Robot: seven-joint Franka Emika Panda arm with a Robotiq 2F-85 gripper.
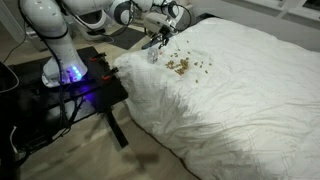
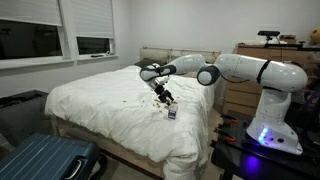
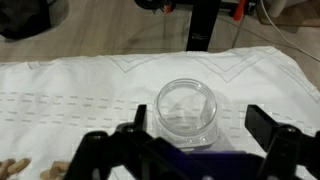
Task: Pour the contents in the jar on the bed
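The clear jar stands upright and empty on the white bed, near its edge. My gripper is open, and its dark fingers stand apart on either side of the jar without touching it. In both exterior views the gripper hovers low over the duvet with the jar just below it. The contents, small tan-brown bits, lie scattered on the bed beside the gripper. A few bits show at the lower left of the wrist view.
A black table with a glowing blue light carries the robot base beside the bed. A blue suitcase stands on the floor at the bed's foot. A wooden dresser is behind the arm.
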